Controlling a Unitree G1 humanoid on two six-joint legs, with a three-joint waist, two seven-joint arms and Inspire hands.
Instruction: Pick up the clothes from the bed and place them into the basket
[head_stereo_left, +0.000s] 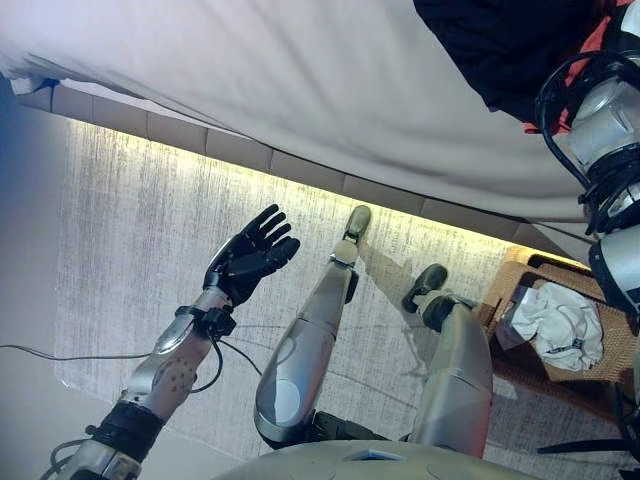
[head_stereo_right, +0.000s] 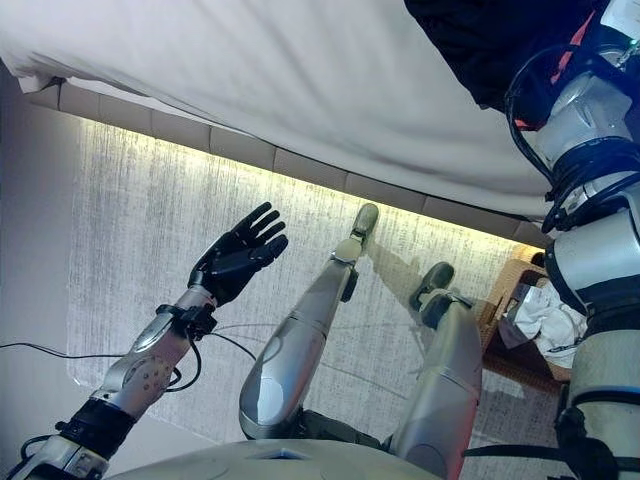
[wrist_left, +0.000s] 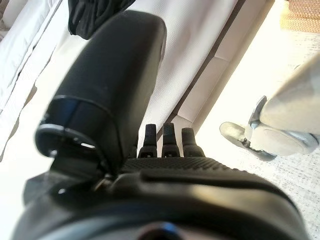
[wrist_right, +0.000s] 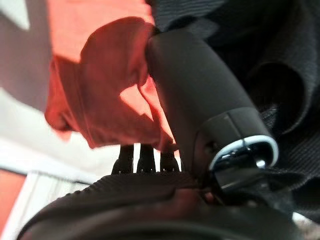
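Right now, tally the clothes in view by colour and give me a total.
Black garment, on the bed: 1
Red-orange garment, on the bed beside the black one, at the right robot hand: 1
White garment, in the basket: 1
Total: 3

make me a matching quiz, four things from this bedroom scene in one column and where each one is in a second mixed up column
Things:
1. black garment
2. white crumpled cloth
3. dark left hand
4. orange-red cloth

Places:
A. raised over the pale carpet, touching nothing
B. in the woven wicker basket on the floor
C. on the white bed sheet, at the far right
D. against the dark right hand, beside the black garment

Pairs: 1-C, 2-B, 3-A, 4-D
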